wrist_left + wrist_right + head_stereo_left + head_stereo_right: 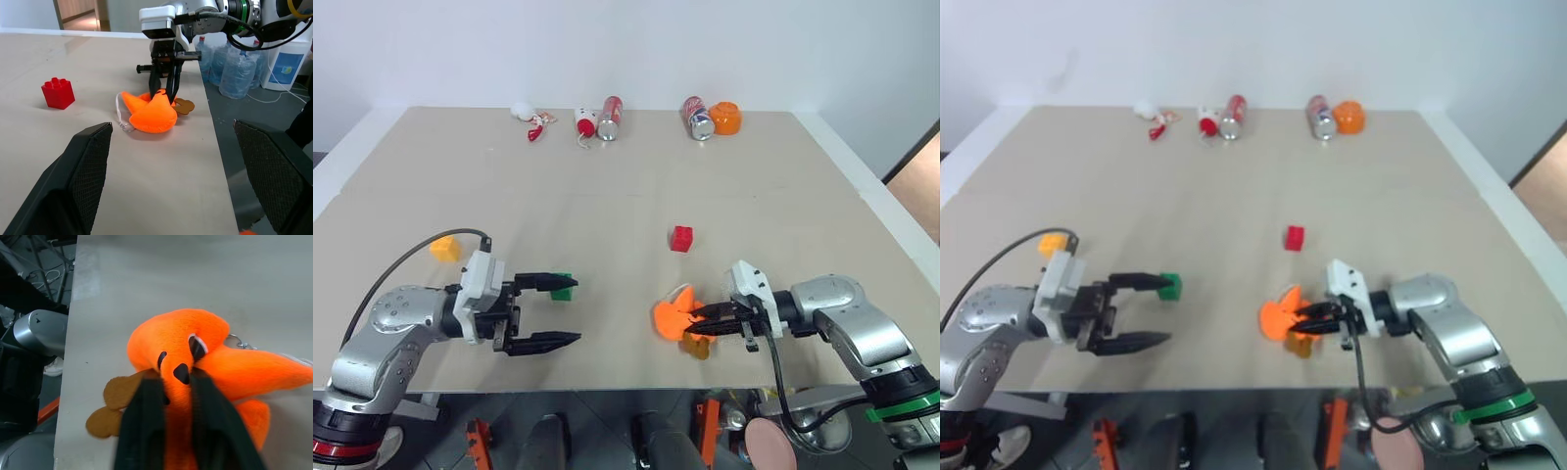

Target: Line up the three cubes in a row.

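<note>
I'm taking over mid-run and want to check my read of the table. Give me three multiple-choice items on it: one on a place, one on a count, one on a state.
1. Where does the green cube lie?
A. Next to the cans at the far edge
B. Just past the left gripper's fingertips
C. Beside the red cube

2. How many studded cubes sit on the table?
A. Two
B. Three
C. Five

3. What is the right gripper doing?
A. Shut on the orange plush toy
B. Open above the red cube
C. Shut on the yellow-orange cube

Answers:
1 B: green shows right at the upper fingertip.
2 B: one red, one green, one yellow-orange.
3 A: its wrist view shows both fingers pinching the plush.
</note>
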Controlling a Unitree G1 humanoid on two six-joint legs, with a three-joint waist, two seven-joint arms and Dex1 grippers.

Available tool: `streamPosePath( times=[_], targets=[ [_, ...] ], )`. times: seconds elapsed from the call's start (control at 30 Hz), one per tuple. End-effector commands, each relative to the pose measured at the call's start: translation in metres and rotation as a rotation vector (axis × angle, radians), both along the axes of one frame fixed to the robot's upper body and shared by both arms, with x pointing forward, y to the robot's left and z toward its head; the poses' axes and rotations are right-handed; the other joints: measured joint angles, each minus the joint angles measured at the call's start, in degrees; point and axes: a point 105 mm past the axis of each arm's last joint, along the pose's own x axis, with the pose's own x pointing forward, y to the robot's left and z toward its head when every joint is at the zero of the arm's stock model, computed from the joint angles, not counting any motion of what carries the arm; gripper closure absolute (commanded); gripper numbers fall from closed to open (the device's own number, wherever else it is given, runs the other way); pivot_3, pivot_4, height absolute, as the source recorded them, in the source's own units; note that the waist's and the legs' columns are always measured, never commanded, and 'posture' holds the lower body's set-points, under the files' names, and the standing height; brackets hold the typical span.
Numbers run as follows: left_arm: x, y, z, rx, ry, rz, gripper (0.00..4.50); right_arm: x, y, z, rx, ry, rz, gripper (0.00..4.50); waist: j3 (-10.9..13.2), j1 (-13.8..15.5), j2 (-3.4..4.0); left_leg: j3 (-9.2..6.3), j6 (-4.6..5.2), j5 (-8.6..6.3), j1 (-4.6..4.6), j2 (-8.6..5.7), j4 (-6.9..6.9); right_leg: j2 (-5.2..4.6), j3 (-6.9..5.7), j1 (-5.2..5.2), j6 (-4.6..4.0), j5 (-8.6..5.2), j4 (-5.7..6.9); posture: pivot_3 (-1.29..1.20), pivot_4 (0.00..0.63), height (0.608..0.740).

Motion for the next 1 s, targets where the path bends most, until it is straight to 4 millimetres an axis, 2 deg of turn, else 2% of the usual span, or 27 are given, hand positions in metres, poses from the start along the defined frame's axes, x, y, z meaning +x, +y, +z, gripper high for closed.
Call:
streamPosePath(
  times=[0.03, 0.2, 0.27, 0.43, 0.57, 0.7, 0.83, 1.0],
  targets=[
    [0.000, -0.006, 0.006, -0.004, -0.043, -0.032, 0.40, 0.002, -0.011, 0.002, -0.001, -0.006, -0.062, 4.21, 0.0, 0.0, 0.00, 0.00, 0.00, 0.00, 0.00, 0.00, 0.00, 0.00, 0.00, 0.00, 0.01, 0.00, 0.00, 0.00, 0.150, 0.740],
    [0.006, -0.011, 0.007, -0.003, -0.059, -0.054, 0.40, 0.013, -0.038, 0.024, 0.010, -0.079, -0.184, 4.21, 0.0, 0.4, 0.01, 0.00, 0.00, 0.00, -0.02, -0.02, 0.09, 0.00, 0.02, 0.04, 0.05, 0.03, 0.00, 0.00, 0.150, 0.740],
    [0.009, -0.014, 0.008, -0.010, -0.067, -0.061, 0.40, 0.022, -0.062, 0.042, 0.014, -0.142, -0.283, 4.21, 0.0, 0.8, 0.03, 0.02, 0.00, 0.00, -0.05, -0.03, 0.22, -0.02, 0.03, 0.06, 0.06, 0.03, 0.00, 0.00, 0.150, 0.740],
    [0.013, -0.021, 0.009, -0.038, -0.070, -0.075, 0.40, 0.053, -0.142, 0.086, -0.030, -0.351, -0.640, 4.21, 0.0, 0.8, 0.04, 0.29, 0.07, -0.03, -0.03, -0.05, 0.37, -0.07, 0.24, 0.05, 0.11, 0.06, 0.00, 0.00, 0.150, 0.740],
    [0.016, -0.023, 0.008, -0.047, -0.069, -0.080, 0.40, 0.077, -0.184, 0.093, -0.135, -0.497, -0.877, 4.21, 0.0, 0.7, 0.04, 0.28, 0.08, -0.03, 0.04, -0.04, 0.37, 0.01, 0.28, 0.05, 0.11, 0.07, 0.00, 0.00, 0.150, 0.740],
    [0.020, -0.026, 0.009, -0.054, -0.081, -0.085, 0.40, 0.103, -0.206, 0.091, -0.195, -0.606, -1.102, 4.21, 0.0, 0.1, 0.06, 0.31, 0.10, -0.02, 0.02, -0.06, 0.35, 0.10, 0.55, -0.02, 0.25, 0.22, 0.01, 0.00, 0.150, 0.740],
    [0.024, -0.029, 0.011, -0.063, -0.092, -0.087, 0.40, 0.118, -0.207, 0.087, -0.186, -0.642, -1.189, 2.95, 0.0, -0.2, 0.07, 0.34, 0.12, -0.02, -0.05, -0.16, 0.33, 0.15, 0.83, -0.06, 0.48, 0.36, 0.01, 0.00, 0.150, 0.740],
    [0.025, -0.031, 0.013, -0.083, -0.088, -0.076, 0.40, 0.126, -0.210, 0.090, -0.117, -0.637, -1.277, 1.21, 0.0, -0.3, 0.09, 0.38, 0.24, -0.09, -0.07, -0.24, 0.32, 0.19, 1.09, -0.05, 0.64, 0.45, 0.01, 0.00, 0.150, 0.740]
  ],
)
